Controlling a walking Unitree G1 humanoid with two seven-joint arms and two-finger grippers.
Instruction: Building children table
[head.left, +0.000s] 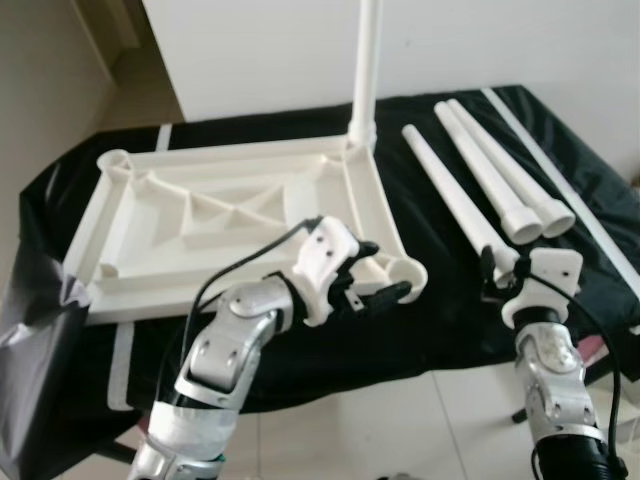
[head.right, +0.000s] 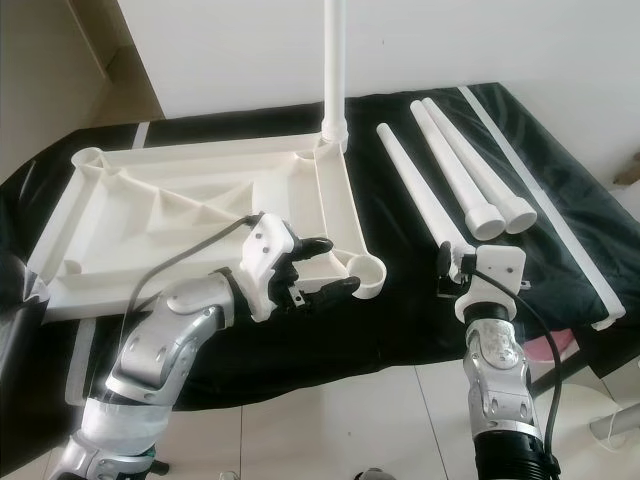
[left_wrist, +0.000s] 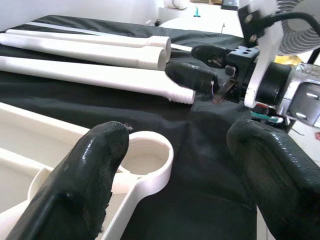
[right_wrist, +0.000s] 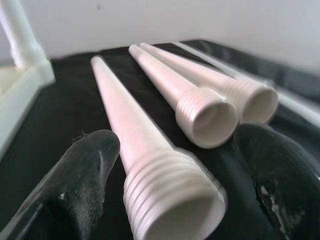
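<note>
Upside-down children's table and loose legs on a black-draped desk

Nearest, the left end effector (head.right: 325, 268) hangs wide open at the white plastic tabletop's (head.left: 230, 215) threaded corner socket (left_wrist: 145, 160). The right end effector (right_wrist: 165, 200) straddles, fingers spread, the ribbed end of the closest white tapered plastic leg (head.left: 455, 195), whose end it partly hides. Two more legs (head.left: 500, 170) lie beyond; one upright leg (head.left: 368, 70) in the far corner is cut off above. No writing is legible.

Left pincer (head.left: 385, 275) fingers spread, arm bent forward; right pincer (right_wrist: 165, 195) fingers spread, arm held low
</note>
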